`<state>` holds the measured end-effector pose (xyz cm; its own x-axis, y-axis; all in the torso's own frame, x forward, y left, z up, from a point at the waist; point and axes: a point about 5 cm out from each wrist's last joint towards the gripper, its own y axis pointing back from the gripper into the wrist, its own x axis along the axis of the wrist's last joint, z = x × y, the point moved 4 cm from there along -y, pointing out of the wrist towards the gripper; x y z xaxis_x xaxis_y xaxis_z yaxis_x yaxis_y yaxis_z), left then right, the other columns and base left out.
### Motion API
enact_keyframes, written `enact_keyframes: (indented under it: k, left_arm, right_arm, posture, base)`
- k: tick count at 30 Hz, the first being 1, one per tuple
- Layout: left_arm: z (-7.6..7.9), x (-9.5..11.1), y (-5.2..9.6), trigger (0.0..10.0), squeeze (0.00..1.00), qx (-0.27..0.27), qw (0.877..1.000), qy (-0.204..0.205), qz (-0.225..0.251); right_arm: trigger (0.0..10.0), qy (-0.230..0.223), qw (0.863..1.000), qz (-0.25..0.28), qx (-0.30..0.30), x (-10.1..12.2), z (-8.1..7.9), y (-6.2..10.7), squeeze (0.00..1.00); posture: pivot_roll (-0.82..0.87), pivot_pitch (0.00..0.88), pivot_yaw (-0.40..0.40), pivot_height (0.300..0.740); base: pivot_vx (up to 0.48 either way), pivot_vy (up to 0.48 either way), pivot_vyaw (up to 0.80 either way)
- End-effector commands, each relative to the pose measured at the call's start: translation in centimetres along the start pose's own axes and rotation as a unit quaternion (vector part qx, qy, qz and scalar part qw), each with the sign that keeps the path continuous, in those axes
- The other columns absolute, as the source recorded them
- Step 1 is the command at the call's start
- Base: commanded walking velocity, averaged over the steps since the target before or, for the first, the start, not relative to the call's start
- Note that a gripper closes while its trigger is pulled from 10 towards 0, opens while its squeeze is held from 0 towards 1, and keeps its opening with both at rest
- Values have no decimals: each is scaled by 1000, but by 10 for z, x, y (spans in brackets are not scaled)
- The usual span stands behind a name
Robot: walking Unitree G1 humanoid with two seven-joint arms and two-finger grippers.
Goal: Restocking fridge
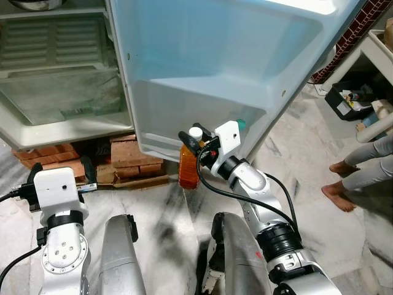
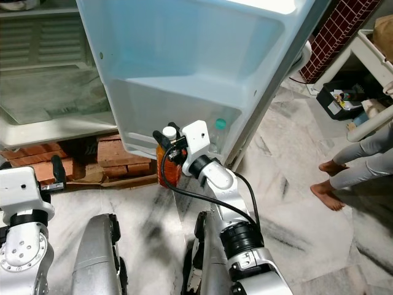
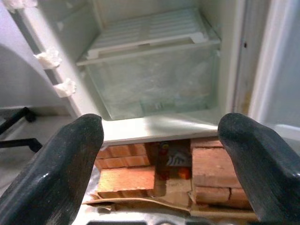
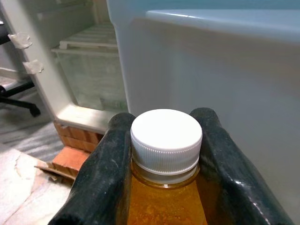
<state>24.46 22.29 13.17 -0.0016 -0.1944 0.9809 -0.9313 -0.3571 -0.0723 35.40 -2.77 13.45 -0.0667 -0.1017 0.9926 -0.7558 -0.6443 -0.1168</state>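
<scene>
**Right wrist view: a bottle waited at the fridge door**

Right wrist view showed the right gripper (image 4: 166, 154) closed tight on the neck of a bottle of orange drink (image 4: 165, 201), one black finger on each side just under its white cap (image 4: 166, 138). From the head camera, the bottle (image 1: 188, 167) hung upright in the air, just in front of the low part of the open fridge door (image 1: 215, 67). It was not on any shelf yet.

So the job looked to be in the middle: the bottle was picked up and carried, but not put away. Next, the bottle would likely need to go up and over the lip of the door's bottom shelf (image 1: 196, 107), then down inside it, staying straight so it would not tip.

The left gripper (image 3: 164, 154) hung open and empty, low by the bricks (image 1: 132, 153) under the fridge, facing the clear drawer (image 3: 154, 84).

Some things were hard to see. A small green cap (image 1: 241, 125) peeked out behind the right wrist, but what it belonged to was hidden. The bottle's label could not be read. A person's feet (image 1: 341, 184) stood on the floor at the right; the rest of the person was cut off.
</scene>
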Motion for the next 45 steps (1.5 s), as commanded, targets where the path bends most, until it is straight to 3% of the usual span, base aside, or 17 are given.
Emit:
enact_keyframes:
  k: [1,4,9,19,32,37,45]
  left_arm:
    - [-2,-1,2,10000,0,0,1000,1,-2]
    - [5,-2,0,10000,0,-23,1000,-2,-4]
    - [3,-8,5,10000,0,-28,1000,-2,-14]
    - [18,-3,4,10000,0,-38,999,17,-6]
    - [16,-7,9,10000,0,-31,999,23,-11]
    - [16,-11,14,10000,0,-34,999,21,-19]
    - [11,-13,18,10000,0,-35,999,13,-25]
  right_arm:
    - [10000,8,1000,19,-6,8,1,0,0]
    - [10000,25,999,20,-15,6,5,6,0]
    - [10000,15,999,0,-38,-9,12,14,0]
    - [10000,27,1000,7,7,-7,-10,11,0]
    - [10000,30,1000,2,5,-8,-6,14,0]
    - [10000,64,998,15,4,-2,-6,8,0]
    - [10000,84,996,25,-1,5,0,-2,0]
  posture:
    - [117,164,-87,572]
    - [129,192,-87,572]
    - [125,177,-74,572]
    - [112,185,-81,572]
    - [106,199,-87,572]
    - [113,218,-91,572]
    - [127,242,-89,522]
  base:
    - [300,0,0]
    - [296,0,0]
    - [303,0,0]
    - [326,0,0]
    - [194,0,0]
    - [0,0,0]
    - [0,0,0]
